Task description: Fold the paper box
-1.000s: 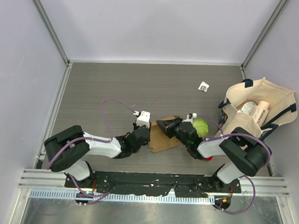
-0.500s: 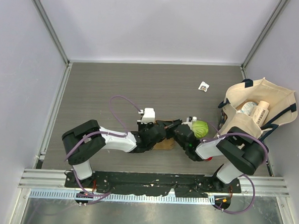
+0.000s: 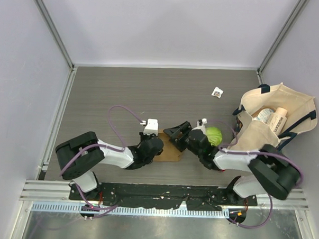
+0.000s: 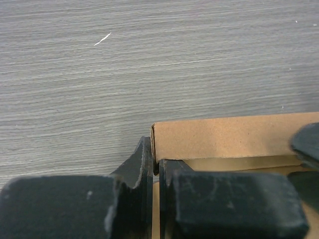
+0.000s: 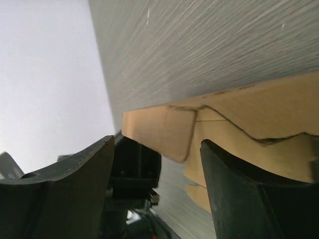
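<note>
The paper box [image 3: 171,153] is a partly folded brown cardboard box on the table between the two arms. My left gripper [image 3: 156,148] is at its left edge. In the left wrist view the left gripper [image 4: 155,167] is shut on a thin upright wall of the paper box [image 4: 224,134]. My right gripper [image 3: 175,137] is at the box's upper right corner, open. In the right wrist view the wide-apart jaws of the right gripper [image 5: 159,164] have a loose flap of the paper box [image 5: 164,129] ahead of them, and they do not touch it.
A green cabbage [image 3: 214,135] lies right behind the right gripper. A cream tote bag [image 3: 276,119] with items inside stands at the right wall. A small packet [image 3: 218,92] lies farther back on the grey table [image 3: 123,91].
The left gripper has closed on the box's left edge. The right gripper has opened and let go of the box, which now lies lower between the arms.
</note>
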